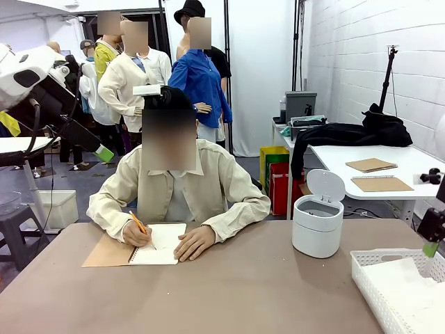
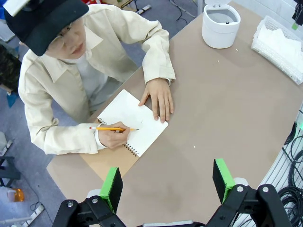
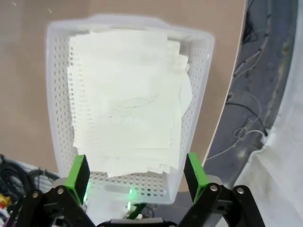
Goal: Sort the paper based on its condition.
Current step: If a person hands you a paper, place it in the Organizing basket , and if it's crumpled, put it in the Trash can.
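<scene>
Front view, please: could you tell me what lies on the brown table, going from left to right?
Spiral notebook → white lidded bin → white lattice tray, with the paper lying in it.

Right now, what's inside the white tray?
A loose stack of white paper lies in the tray, the top sheet bearing faint pencil marks. The stack hides most of the tray's floor, and the sheets underneath can't be counted.

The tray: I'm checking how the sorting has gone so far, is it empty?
No, a stack of white paper sheets lies inside the white lattice tray, beneath the open right claw.
</scene>
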`<state>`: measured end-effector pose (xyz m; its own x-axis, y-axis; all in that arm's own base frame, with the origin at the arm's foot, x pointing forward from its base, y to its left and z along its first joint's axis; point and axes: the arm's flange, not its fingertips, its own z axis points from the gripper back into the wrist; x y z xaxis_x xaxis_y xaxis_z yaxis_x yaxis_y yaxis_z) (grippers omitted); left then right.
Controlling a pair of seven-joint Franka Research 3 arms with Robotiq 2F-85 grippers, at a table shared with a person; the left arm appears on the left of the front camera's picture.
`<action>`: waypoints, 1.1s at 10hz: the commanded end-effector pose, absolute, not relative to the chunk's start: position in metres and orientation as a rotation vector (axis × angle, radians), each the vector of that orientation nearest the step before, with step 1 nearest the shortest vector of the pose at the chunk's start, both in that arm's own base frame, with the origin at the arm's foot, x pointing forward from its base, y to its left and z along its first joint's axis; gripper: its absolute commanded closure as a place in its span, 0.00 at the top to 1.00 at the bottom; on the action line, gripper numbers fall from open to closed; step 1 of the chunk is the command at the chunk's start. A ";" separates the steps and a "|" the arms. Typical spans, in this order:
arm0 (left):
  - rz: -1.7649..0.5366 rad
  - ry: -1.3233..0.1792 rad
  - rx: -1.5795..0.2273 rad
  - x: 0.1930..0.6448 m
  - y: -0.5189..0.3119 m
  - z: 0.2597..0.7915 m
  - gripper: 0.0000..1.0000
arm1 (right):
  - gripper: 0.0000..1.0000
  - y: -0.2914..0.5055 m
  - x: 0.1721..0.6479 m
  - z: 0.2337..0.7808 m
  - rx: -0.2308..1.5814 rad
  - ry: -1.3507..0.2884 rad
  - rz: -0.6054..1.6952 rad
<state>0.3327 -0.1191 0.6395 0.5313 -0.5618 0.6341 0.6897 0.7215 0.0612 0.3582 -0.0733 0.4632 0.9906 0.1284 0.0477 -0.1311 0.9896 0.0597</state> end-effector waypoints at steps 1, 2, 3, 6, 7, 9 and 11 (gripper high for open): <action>-0.750 -0.677 -0.215 0.333 -0.118 0.639 1.00 | 1.00 -0.064 0.356 0.485 0.086 -0.073 0.196; -0.750 -0.677 -0.215 0.333 -0.118 0.639 1.00 | 1.00 -0.060 0.357 0.490 0.132 -0.130 0.160; -0.750 -0.677 -0.215 0.333 -0.118 0.639 1.00 | 1.00 -0.069 0.357 0.479 0.062 -0.063 0.151; -0.750 -0.677 -0.215 0.333 -0.118 0.639 1.00 | 1.00 -0.069 0.357 0.479 0.062 -0.063 0.151; -0.750 -0.677 -0.215 0.333 -0.118 0.639 1.00 | 1.00 -0.065 0.356 0.485 0.077 -0.077 0.155; -0.750 -0.677 -0.215 0.333 -0.118 0.639 1.00 | 1.00 0.005 0.357 0.520 0.083 -0.231 0.531; -0.750 -0.677 -0.215 0.333 -0.118 0.639 1.00 | 1.00 0.064 0.357 0.555 0.117 -0.302 0.791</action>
